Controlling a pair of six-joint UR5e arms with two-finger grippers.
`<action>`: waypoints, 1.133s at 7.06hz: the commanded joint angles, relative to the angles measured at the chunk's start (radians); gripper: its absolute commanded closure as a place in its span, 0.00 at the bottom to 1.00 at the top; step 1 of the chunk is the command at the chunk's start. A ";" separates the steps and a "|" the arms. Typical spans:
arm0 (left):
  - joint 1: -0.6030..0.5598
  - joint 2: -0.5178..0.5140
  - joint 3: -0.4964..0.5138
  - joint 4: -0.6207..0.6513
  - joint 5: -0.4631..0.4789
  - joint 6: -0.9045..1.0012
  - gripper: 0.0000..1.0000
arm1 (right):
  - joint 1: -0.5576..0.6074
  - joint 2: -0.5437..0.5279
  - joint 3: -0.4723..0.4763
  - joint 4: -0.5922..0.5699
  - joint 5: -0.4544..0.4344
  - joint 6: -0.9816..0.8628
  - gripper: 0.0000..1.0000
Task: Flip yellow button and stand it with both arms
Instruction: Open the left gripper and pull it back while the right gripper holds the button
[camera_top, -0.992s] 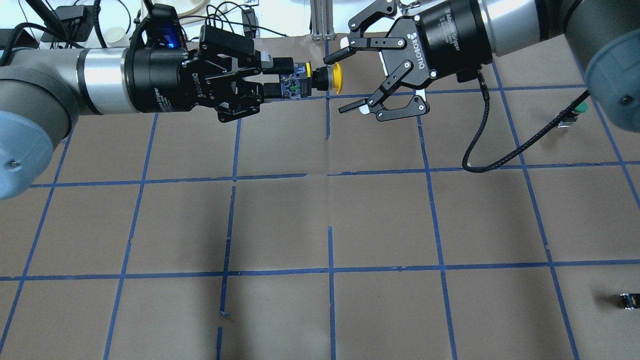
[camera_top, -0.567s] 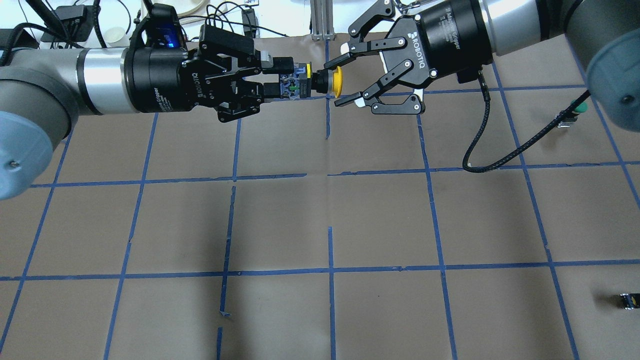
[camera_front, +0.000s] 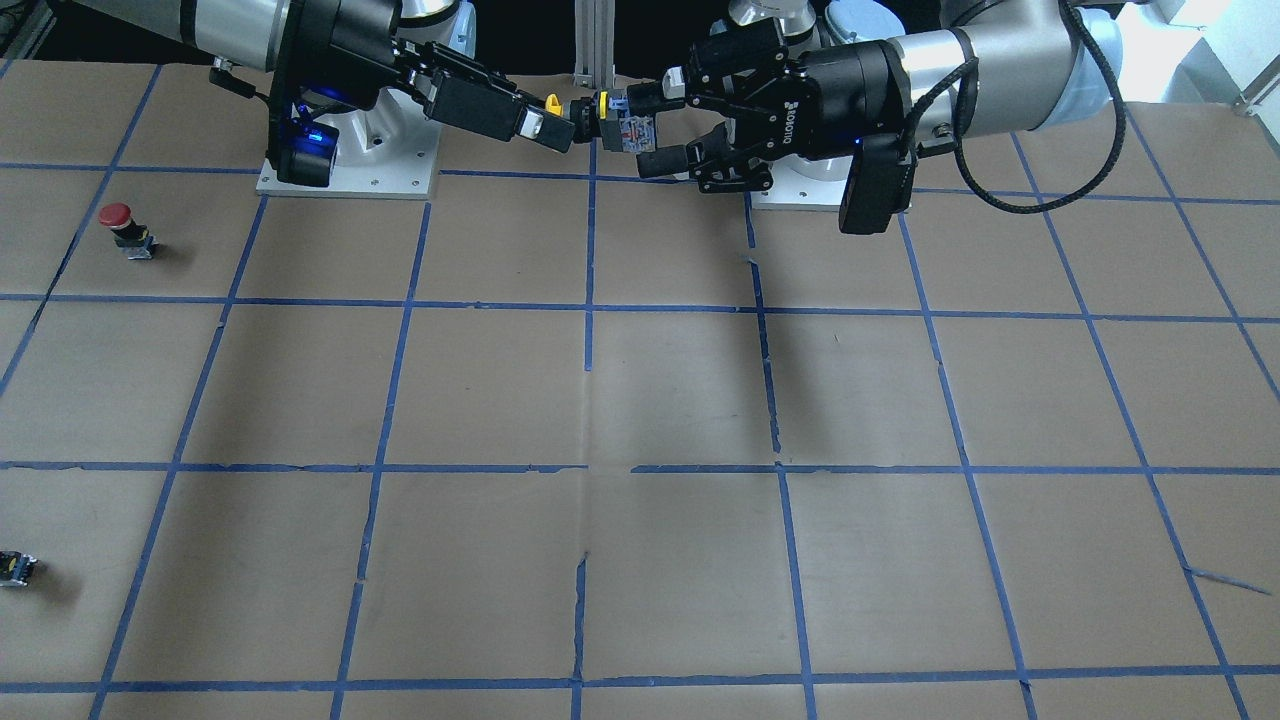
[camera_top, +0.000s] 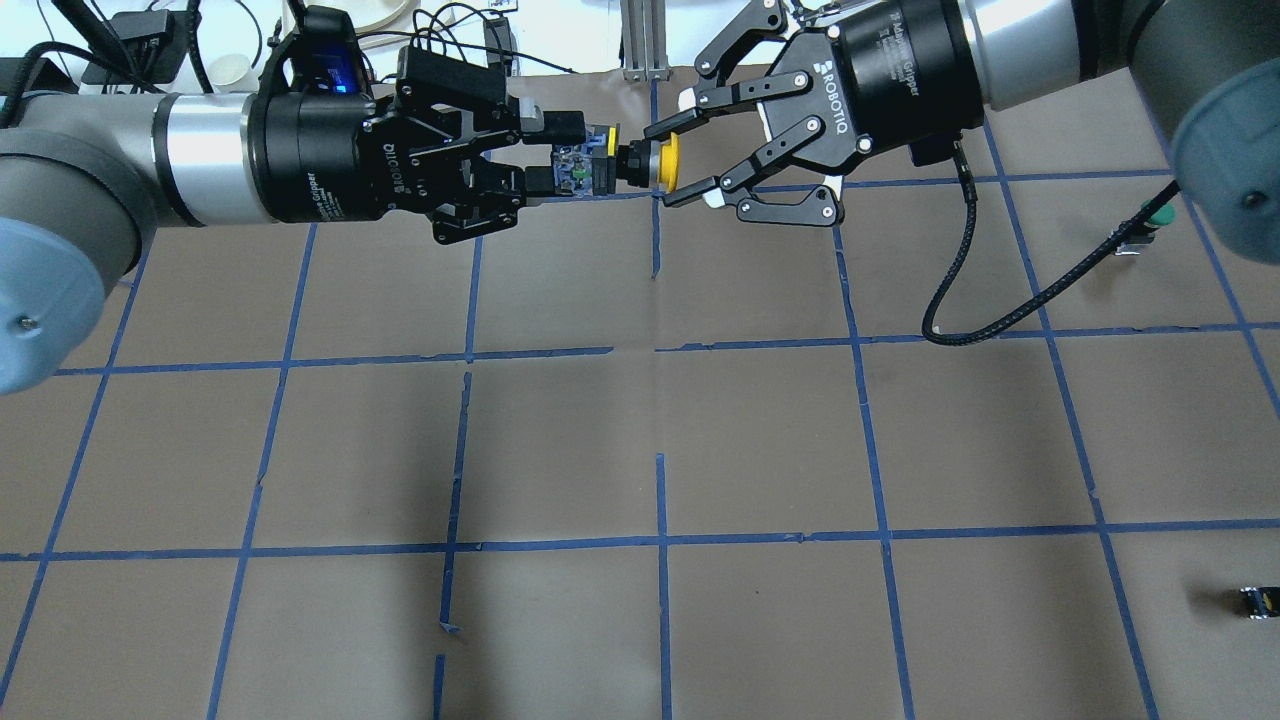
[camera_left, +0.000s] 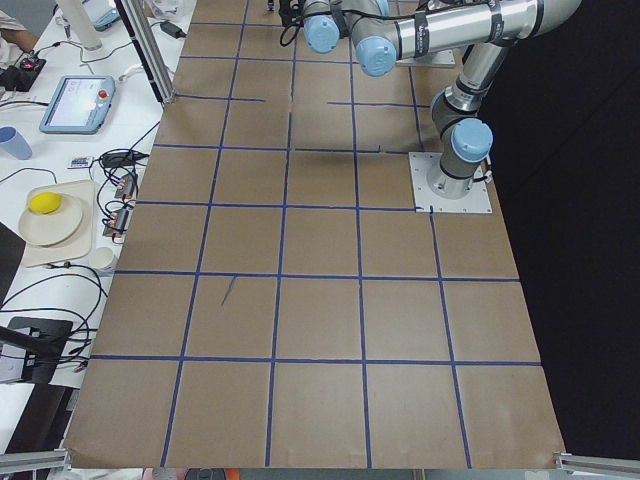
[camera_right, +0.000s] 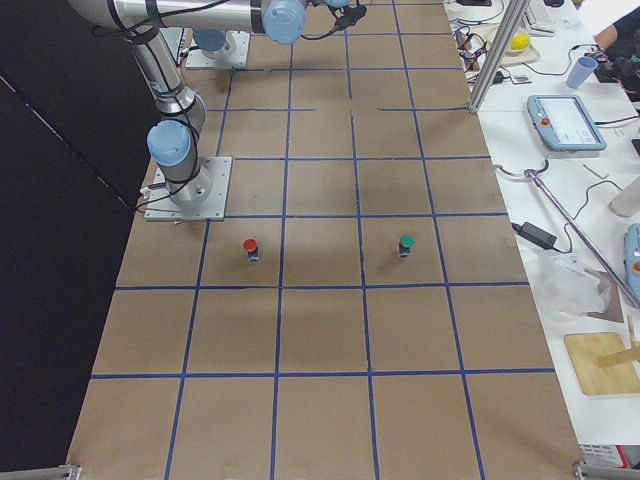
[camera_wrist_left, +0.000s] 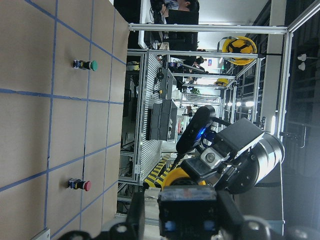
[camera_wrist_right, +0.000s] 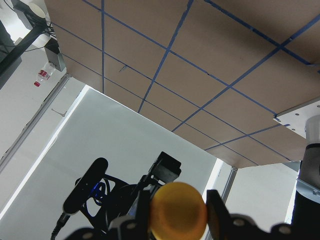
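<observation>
The yellow button (camera_top: 596, 160) is held level in the air over the far middle of the table, with its yellow cap toward my right arm. My left gripper (camera_top: 565, 162) is opening to let go of its black-and-grey contact block (camera_front: 625, 128). My right gripper (camera_top: 667, 162) has its two fingers against the near and far sides of the yellow cap (camera_wrist_right: 178, 210). In the front view the right gripper (camera_front: 556, 118) meets the left gripper (camera_front: 640, 130) at the button. The left wrist view shows the block (camera_wrist_left: 187, 215) with the cap behind it.
A red-capped button (camera_front: 120, 225) stands on the brown gridded table on my right side. A green-capped button (camera_top: 1150, 222) lies near the right arm's black cable (camera_top: 1000, 300). A small capless black block (camera_top: 1255, 600) lies at the near right.
My right gripper has stayed around the yellow cap and narrowed its fingers from wide open to touching the cap. The left gripper has begun to let go of the block.
</observation>
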 joint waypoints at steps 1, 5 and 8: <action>0.005 0.000 0.009 0.000 0.003 -0.018 0.01 | -0.018 0.002 0.000 -0.003 -0.010 0.000 0.84; 0.009 -0.017 0.028 0.213 0.416 -0.218 0.01 | -0.220 0.002 0.000 0.003 -0.254 -0.209 0.92; -0.011 -0.026 0.094 0.221 0.838 -0.206 0.01 | -0.228 0.005 0.003 -0.001 -0.608 -0.482 0.92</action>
